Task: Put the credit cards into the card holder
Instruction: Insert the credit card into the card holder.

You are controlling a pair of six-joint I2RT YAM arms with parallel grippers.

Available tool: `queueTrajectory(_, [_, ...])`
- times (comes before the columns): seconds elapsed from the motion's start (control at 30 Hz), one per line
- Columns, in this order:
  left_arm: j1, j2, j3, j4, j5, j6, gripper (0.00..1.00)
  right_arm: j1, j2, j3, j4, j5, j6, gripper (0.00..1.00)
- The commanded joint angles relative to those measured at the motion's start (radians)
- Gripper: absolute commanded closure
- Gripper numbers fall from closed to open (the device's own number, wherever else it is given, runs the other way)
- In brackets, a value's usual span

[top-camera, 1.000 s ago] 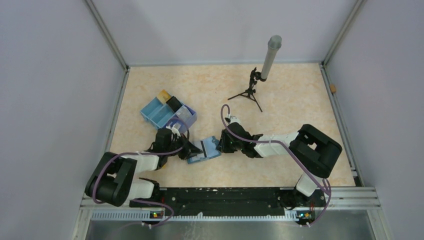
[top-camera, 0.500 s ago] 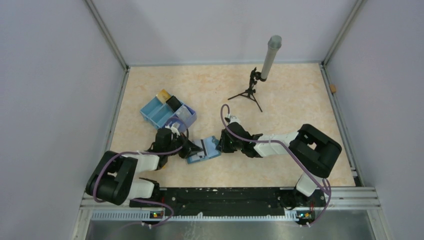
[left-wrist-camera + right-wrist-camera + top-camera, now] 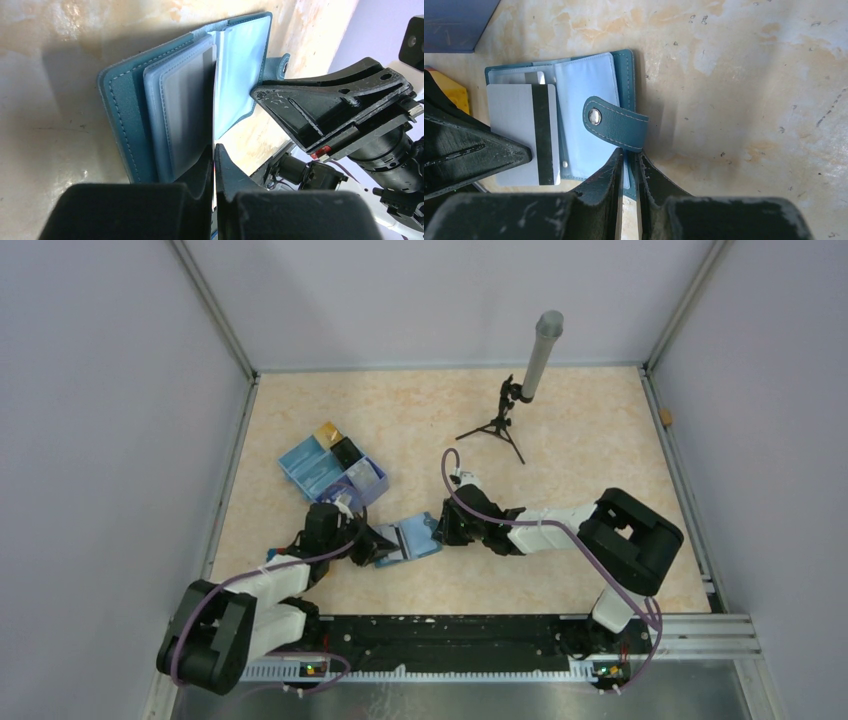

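Note:
The teal card holder (image 3: pixel 415 538) lies open on the table between my two grippers, its pale blue sleeves (image 3: pixel 584 100) facing up and the clasp strap (image 3: pixel 616 122) folded over them. My left gripper (image 3: pixel 214 152) is shut on a pale silvery credit card (image 3: pixel 514 125) with a black stripe. That card lies over the holder's left half, and it shows edge-on (image 3: pixel 214 100) at the sleeves (image 3: pixel 185 105) in the left wrist view. My right gripper (image 3: pixel 628 167) is shut on the holder's right edge, below the strap. In the top view the left gripper (image 3: pixel 375 545) is left of the holder and the right gripper (image 3: pixel 440 530) is right of it.
A blue partitioned tray (image 3: pixel 312 468) with small items, one gold and one black, stands behind the left arm. A yellow block (image 3: pixel 449 90) shows beside the left fingers (image 3: pixel 469 150). A small tripod with a grey tube (image 3: pixel 530 365) stands at the back.
The left arm's rear links have swung toward the near-left corner, and its gripper has eased slightly left. The card holder and the right arm have stayed put.

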Motion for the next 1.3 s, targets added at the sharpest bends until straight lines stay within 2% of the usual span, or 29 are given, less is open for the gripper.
queueTrajectory(0.0, [0.003,0.005,-0.008,-0.006,0.007,-0.022,1.0,0.009,0.036,0.0,-0.08,0.037,-0.01,0.89])
queueTrajectory(0.23, [-0.006,0.051,0.046,-0.018,0.047,0.039,1.0,0.008,0.037,0.005,-0.08,0.037,-0.012,0.89])
queueTrajectory(0.5, [-0.061,-0.004,0.093,-0.127,-0.062,0.115,1.0,0.008,0.046,0.014,-0.085,0.036,-0.016,0.89])
queueTrajectory(1.27, [-0.078,0.071,0.129,-0.078,-0.03,0.138,1.0,0.008,0.046,0.007,-0.093,0.043,-0.012,0.9])
